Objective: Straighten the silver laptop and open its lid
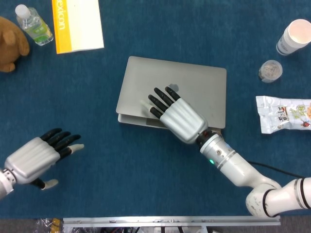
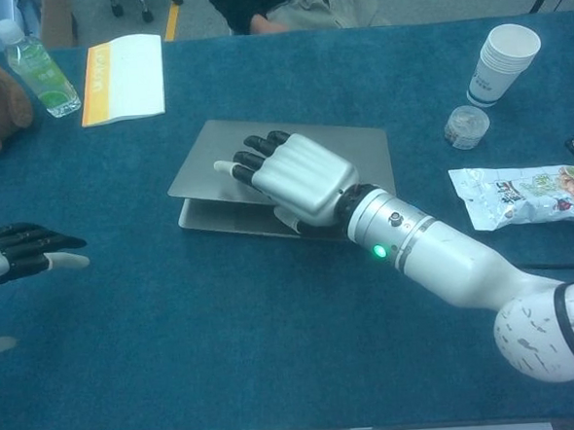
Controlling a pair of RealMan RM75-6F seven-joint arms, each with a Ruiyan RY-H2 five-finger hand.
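Observation:
The silver laptop [image 1: 194, 87] [image 2: 356, 147] lies mid-table, nearly square to the table edge. Its lid is lifted a crack along the front edge, most at the left corner. My right hand [image 1: 177, 116] [image 2: 289, 176] lies over the lid's front part with its fingers flat on top. The thumb tucks under the raised edge, so the hand pinches the lid. My left hand [image 1: 39, 155] [image 2: 16, 253] hovers over the blue cloth at the near left. Its fingers are spread, it holds nothing, and it is well short of the laptop.
At the far left are a water bottle [image 1: 34, 24], a yellow-and-white booklet [image 1: 77, 24] and a brown plush toy [image 1: 10, 43]. To the right stand stacked paper cups [image 1: 294, 36], a small jar [image 1: 270, 71] and a snack bag [image 1: 284, 114].

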